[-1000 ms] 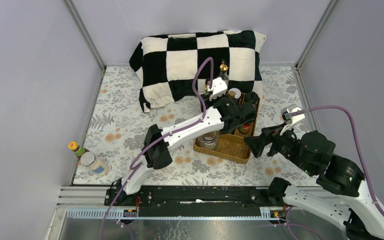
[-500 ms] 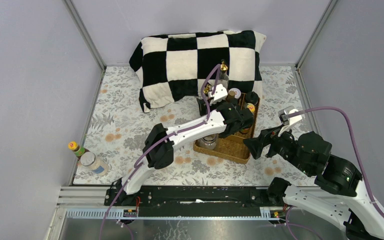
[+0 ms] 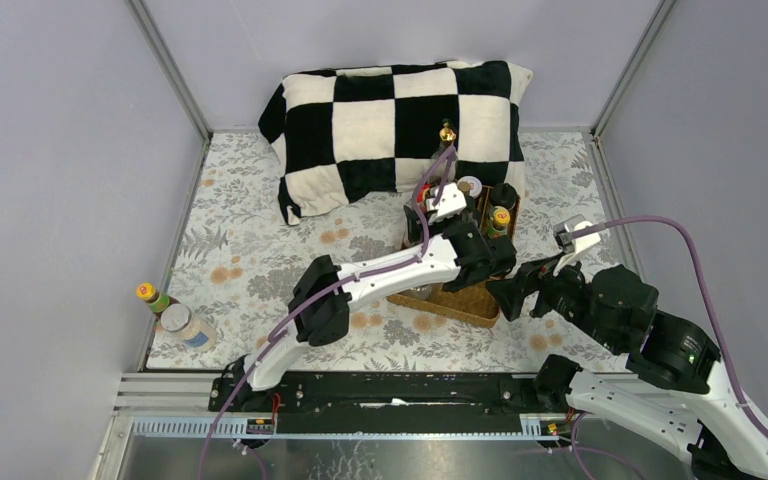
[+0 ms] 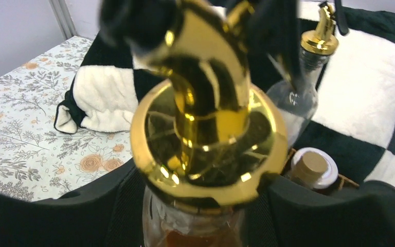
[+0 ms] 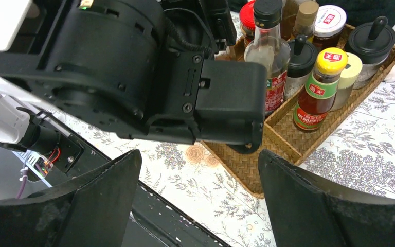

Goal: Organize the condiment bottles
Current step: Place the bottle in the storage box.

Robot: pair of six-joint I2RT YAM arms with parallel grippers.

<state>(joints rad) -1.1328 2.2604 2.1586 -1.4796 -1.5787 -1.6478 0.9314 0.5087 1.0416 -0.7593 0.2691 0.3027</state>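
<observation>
My left gripper (image 3: 484, 262) is over the wicker tray (image 3: 460, 298), shut on the neck of a gold-topped bottle (image 4: 205, 128) of dark liquid; its black fingers (image 4: 56, 216) flank the glass in the left wrist view. In the top view the arm hides this bottle. In the tray stand a second gold-topped bottle (image 3: 447, 135), a white-lidded jar (image 3: 470, 187), a black-capped jar (image 3: 503, 195) and a yellow-capped bottle (image 3: 501, 215), also in the right wrist view (image 5: 319, 87). My right gripper (image 3: 512, 292) is open and empty just right of the tray's near corner.
A checkered black-and-white pillow (image 3: 390, 120) lies behind the tray. Two more bottles, one yellow-capped (image 3: 150, 295) and one short clear jar (image 3: 182, 325), sit at the table's near left edge. Grey walls enclose the floral table; a black rail (image 3: 390, 385) runs along the front.
My left gripper has moved nearer and to the right over the tray with the gold-topped bottle in it. My right gripper has stayed in about the same place beside the tray.
</observation>
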